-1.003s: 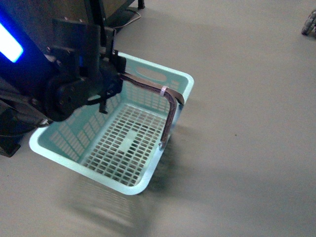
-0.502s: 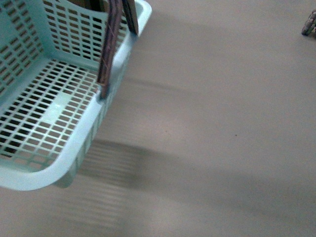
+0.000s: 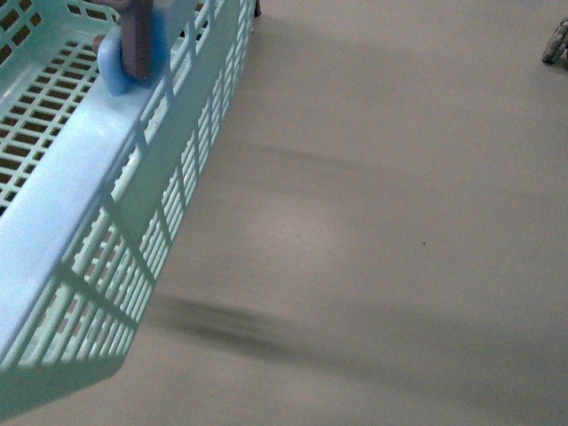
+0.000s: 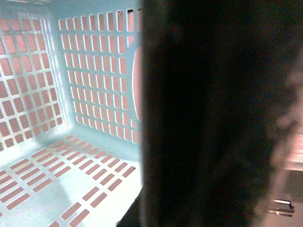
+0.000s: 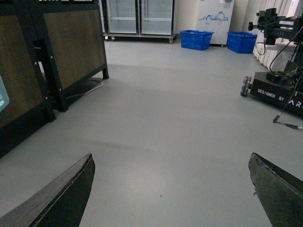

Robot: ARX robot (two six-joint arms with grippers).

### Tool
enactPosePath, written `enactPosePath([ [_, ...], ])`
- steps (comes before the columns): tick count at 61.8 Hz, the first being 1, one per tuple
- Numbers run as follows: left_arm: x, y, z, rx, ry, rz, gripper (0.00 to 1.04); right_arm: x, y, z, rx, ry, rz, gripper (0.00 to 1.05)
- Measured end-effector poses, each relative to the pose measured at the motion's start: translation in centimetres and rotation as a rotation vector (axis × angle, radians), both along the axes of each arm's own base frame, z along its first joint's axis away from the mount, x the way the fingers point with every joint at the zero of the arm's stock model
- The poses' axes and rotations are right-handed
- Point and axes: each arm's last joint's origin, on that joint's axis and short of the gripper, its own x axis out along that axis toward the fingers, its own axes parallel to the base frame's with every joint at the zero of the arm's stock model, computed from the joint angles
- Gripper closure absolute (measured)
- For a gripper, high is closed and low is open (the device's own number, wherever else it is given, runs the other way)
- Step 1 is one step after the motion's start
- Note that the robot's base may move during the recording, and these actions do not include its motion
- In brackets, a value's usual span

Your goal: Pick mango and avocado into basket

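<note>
The pale teal basket (image 3: 106, 177) hangs close in front of the front camera at the left, lifted off the grey floor, with its brown handle (image 3: 138, 35) at the top. In the left wrist view the basket's slotted inside (image 4: 71, 94) is empty, and a dark blurred mass fills the right half, hiding the left gripper, which is shut on the basket. My right gripper (image 5: 173, 189) is open over bare floor, nothing between its dark fingers (image 5: 61, 198). The mango and the avocado are out of view.
Dark wooden cabinets (image 5: 71, 42) stand at the left of the right wrist view. Glass-door fridges (image 5: 139, 16) and blue crates (image 5: 196, 39) line the far wall. A wheeled black machine (image 5: 279, 90) with cables sits at the right. A wheel (image 3: 556, 40) shows at the front view's top right.
The basket has risen and swung toward the front camera, going from fully seen above the floor to filling the upper left. The left arm has left the front view.
</note>
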Motion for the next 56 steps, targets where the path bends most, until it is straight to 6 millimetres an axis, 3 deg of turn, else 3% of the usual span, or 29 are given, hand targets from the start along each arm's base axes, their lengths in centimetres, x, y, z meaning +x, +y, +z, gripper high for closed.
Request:
enactPosePath([
  [12, -0.77, -0.60, 0.17, 0.041, 0.003, -0.013, 0.99, 0.00, 0.00, 0.00, 0.000, 0.000, 0.000, 0.07],
  [56, -0.79, -0.58, 0.05, 0.046, 0.006, -0.008, 0.99, 0.00, 0.00, 0.00, 0.000, 0.000, 0.000, 0.07],
])
